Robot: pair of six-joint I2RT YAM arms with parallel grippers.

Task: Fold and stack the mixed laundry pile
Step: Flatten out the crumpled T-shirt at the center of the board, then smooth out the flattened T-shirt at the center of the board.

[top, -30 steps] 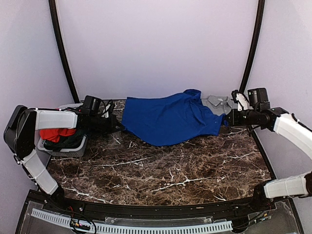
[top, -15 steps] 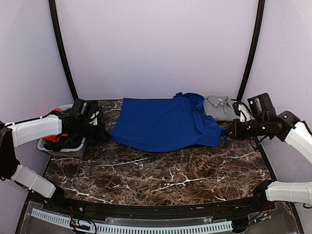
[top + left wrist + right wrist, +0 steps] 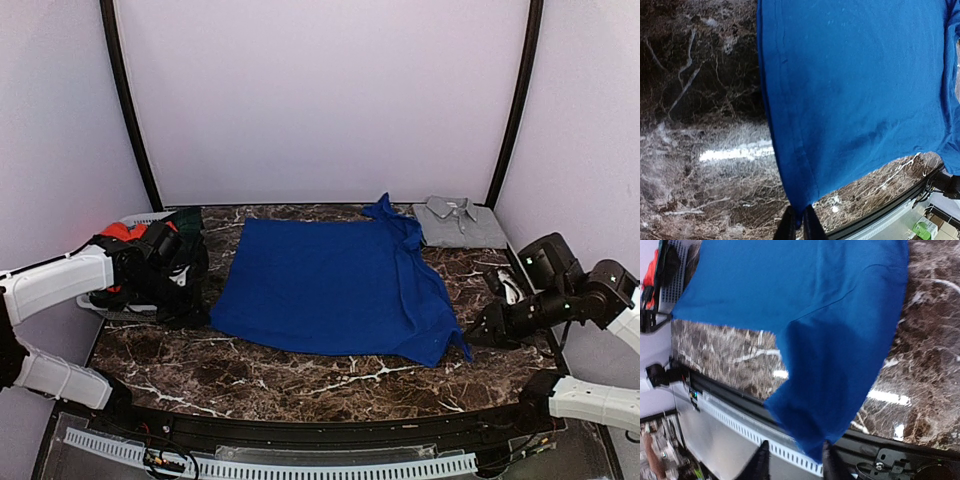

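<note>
The royal-blue T-shirt point(image 3: 325, 285) lies spread flat across the middle of the marble table. My left gripper point(image 3: 205, 315) is shut on its near-left hem corner; in the left wrist view the fingers point(image 3: 799, 226) pinch the blue cloth point(image 3: 850, 95). My right gripper point(image 3: 478, 338) is at the near-right corner. In the right wrist view point(image 3: 794, 460) its fingers point(image 3: 761, 460) stand wide apart, and the blue corner point(image 3: 820, 390) hangs between them, over the table's front edge. A folded grey shirt point(image 3: 460, 220) lies at the back right. A red-orange garment point(image 3: 122, 232) and dark cloth point(image 3: 185, 222) sit at the left.
A small grey basket point(image 3: 112, 310) at the left edge holds the red-orange and dark cloth, partly behind my left arm. A white perforated rail point(image 3: 270, 467) runs along the near edge. Bare marble point(image 3: 300, 375) shows in front of the shirt.
Both grippers moved from the back toward the near edge, pulling the blue T-shirt's hem with them. The shirt was already spread out and was drawn toward the near edge, and the grey shirt is uncovered.
</note>
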